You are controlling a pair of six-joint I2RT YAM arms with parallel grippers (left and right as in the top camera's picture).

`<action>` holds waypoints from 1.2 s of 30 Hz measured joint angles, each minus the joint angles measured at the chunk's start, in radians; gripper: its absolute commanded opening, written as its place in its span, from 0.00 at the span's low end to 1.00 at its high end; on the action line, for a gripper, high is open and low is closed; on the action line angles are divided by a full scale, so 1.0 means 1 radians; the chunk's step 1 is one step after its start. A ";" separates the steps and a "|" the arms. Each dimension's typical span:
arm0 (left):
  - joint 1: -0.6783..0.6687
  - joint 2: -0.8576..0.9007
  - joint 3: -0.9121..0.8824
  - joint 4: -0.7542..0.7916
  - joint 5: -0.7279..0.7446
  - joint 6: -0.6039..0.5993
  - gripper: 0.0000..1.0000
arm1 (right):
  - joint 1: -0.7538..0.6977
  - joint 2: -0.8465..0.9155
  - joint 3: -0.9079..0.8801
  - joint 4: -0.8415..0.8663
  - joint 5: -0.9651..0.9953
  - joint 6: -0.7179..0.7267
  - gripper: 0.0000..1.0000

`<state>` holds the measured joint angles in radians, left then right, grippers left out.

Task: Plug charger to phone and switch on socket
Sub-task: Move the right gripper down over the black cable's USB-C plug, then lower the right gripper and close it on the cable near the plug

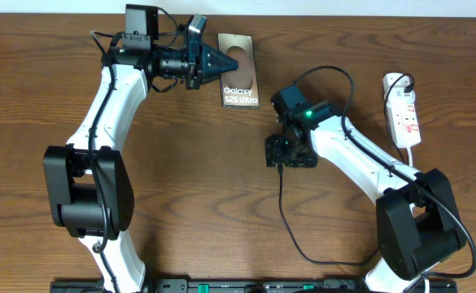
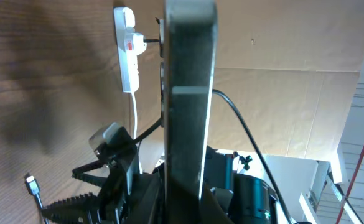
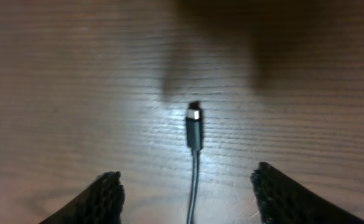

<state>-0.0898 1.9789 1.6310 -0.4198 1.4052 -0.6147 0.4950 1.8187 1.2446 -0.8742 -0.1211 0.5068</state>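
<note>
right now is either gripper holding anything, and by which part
The left gripper clamps the phone by its long side edge. The right gripper is open, holding nothing; the charger plug tip lies on the table between its fingers.

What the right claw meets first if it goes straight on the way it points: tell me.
Probably the charger plug tip, lying on the table between the open fingers of the right claw. Depth is unclear, so the fingers may touch wood either side of it first.
</note>
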 measured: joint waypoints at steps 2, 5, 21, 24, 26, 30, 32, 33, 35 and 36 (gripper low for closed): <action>0.000 0.000 0.000 0.000 0.000 0.003 0.07 | 0.000 0.000 -0.019 0.014 0.007 0.011 0.58; 0.000 0.000 0.000 0.000 0.000 0.007 0.07 | 0.000 0.000 -0.054 0.044 0.008 0.027 0.56; 0.000 0.000 0.000 0.000 0.003 0.010 0.07 | 0.049 -0.006 -0.201 0.223 -0.008 0.098 0.34; 0.000 0.000 0.000 0.000 0.003 0.010 0.07 | 0.057 -0.006 -0.201 0.222 0.007 0.109 0.33; 0.000 0.000 0.000 0.000 0.003 0.010 0.07 | 0.057 -0.006 -0.201 0.218 0.016 0.112 0.32; 0.000 0.000 0.000 0.000 0.003 0.010 0.07 | 0.057 -0.006 -0.201 0.207 0.038 0.115 0.29; 0.000 0.000 0.000 0.000 0.003 0.010 0.07 | 0.057 -0.006 -0.201 0.204 0.047 0.115 0.27; 0.000 0.000 0.000 0.000 0.003 0.010 0.07 | 0.057 -0.006 -0.202 0.203 0.051 0.115 0.26; 0.000 0.000 0.000 0.000 0.003 0.010 0.07 | 0.058 -0.006 -0.203 0.202 0.056 0.115 0.25; 0.000 0.000 0.000 0.000 0.003 0.010 0.07 | 0.060 -0.006 -0.203 0.202 0.059 0.115 0.25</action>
<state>-0.0898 1.9789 1.6310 -0.4198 1.4078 -0.6048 0.5545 1.8130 1.0412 -0.6720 -0.0624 0.6220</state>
